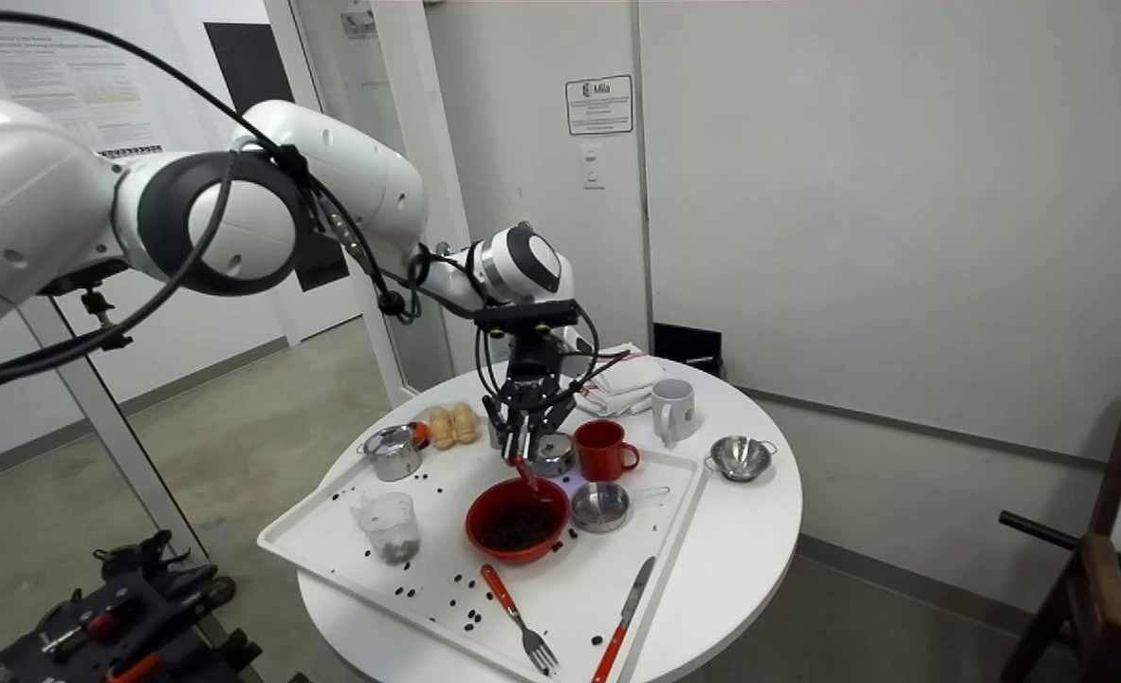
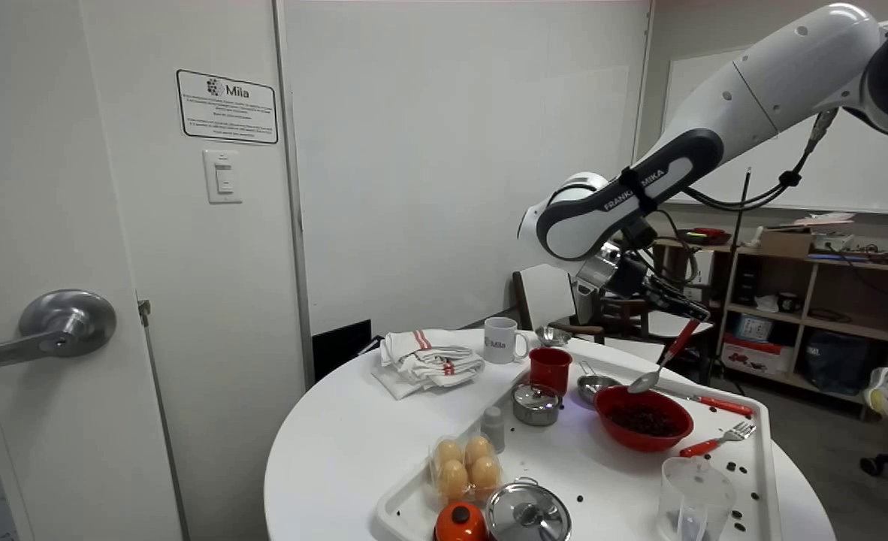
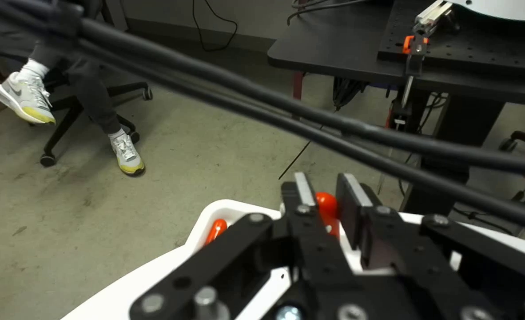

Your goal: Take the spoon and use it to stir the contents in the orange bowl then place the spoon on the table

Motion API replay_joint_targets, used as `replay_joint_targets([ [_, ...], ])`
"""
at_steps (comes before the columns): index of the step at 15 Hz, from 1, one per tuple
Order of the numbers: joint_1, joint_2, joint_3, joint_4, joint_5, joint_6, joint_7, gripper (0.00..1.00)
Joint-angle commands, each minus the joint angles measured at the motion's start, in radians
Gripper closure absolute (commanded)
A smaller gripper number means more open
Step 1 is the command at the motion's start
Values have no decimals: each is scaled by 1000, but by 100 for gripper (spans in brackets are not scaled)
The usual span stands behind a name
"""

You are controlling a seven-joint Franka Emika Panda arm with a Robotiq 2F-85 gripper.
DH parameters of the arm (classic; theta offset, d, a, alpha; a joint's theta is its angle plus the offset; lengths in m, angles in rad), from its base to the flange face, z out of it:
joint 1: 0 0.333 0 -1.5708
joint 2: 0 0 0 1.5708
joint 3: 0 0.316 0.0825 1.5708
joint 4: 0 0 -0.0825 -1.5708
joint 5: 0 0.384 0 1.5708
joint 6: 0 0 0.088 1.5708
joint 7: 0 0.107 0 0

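My gripper [image 1: 520,453] is shut on the upper end of the spoon's red handle [image 1: 525,471], above the orange bowl [image 1: 521,558]. In an exterior view the spoon [image 2: 681,342] hangs tilted from the gripper [image 2: 698,312], its metal end down at the rim of the orange bowl [image 2: 635,442]. I cannot tell whether it touches the rim. The bowl holds dark beans. In the wrist view the spoon's handle [image 3: 327,206] shows between the fingers of the gripper [image 3: 327,189]; the bowl is hidden there. The table [image 1: 755,550] is round and white.
A white tray [image 1: 447,607] bears the bowl, a fork [image 1: 513,607], a knife [image 1: 629,607], a clear measuring cup [image 1: 392,526], a red mug [image 1: 602,451], a metal pan [image 1: 600,507], lidded pots and scattered beans. Eggs [image 2: 466,466] and a folded towel [image 2: 425,361] lie farther back.
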Motion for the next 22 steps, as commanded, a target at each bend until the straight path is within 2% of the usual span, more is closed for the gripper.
replay_joint_targets([
  [1, 3, -101, -15, -168, 42, 33, 15, 92],
  [5, 0, -119, -13, -238, 61, 24, 6, 92],
  [9, 5, -104, -11, -260, 55, 18, -5, 92],
  [13, 20, -86, -7, -244, 37, 18, -25, 92],
  [22, 70, 10, -26, -126, -15, -54, -83, 92],
])
